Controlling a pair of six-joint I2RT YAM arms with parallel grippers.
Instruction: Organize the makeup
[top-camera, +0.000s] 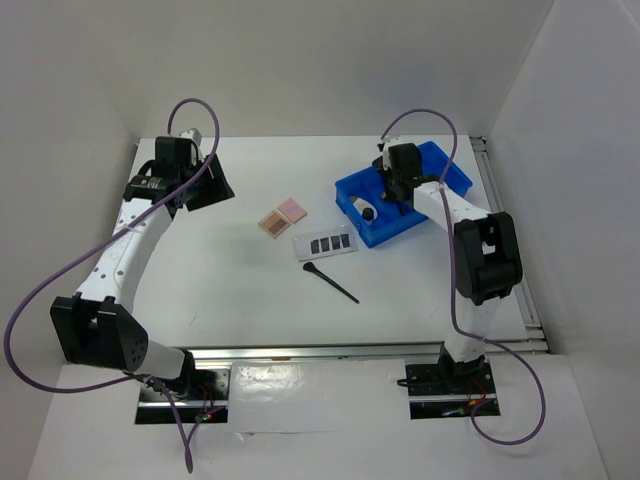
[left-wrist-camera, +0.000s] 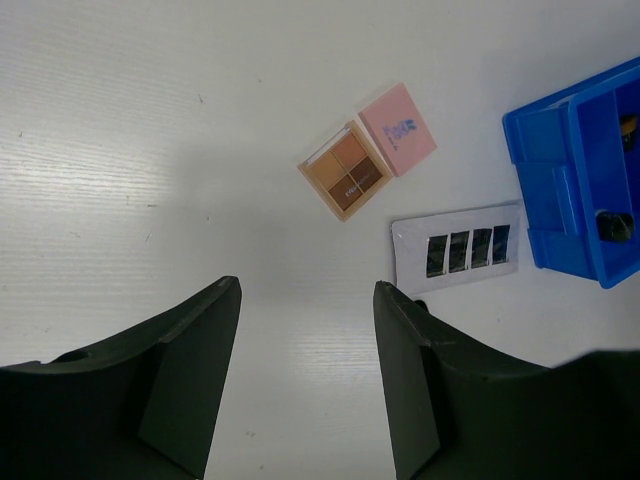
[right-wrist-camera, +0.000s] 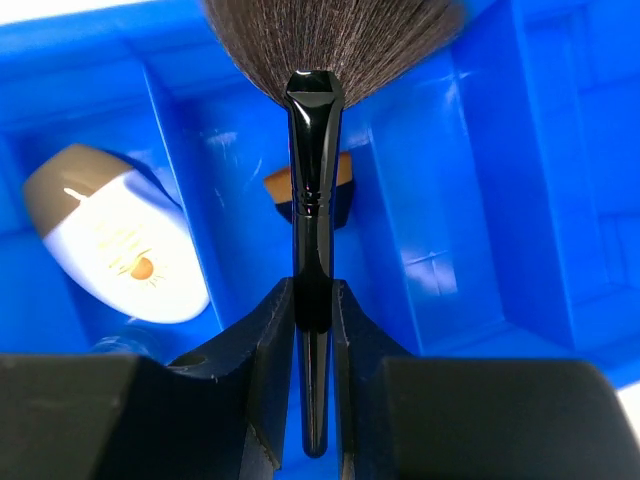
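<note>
Black brush in right gripper | seen by right wrist and, in part, top external

In the right wrist view the brush loses most of its bristles past the top edge. The fingers of the right gripper pinch its handle and cover it on both sides lower down. Behind the handle sits a small tan-topped thing, mostly hidden, so I can't say what it is. Just below the white tube a pale glassy bit peeks over the gripper body, with too little showing to name. In the left wrist view the blue bin runs off the right edge, and a dark lump inside it is too small to make out. From above, the right arm covers much of the bin's inside.
</note>
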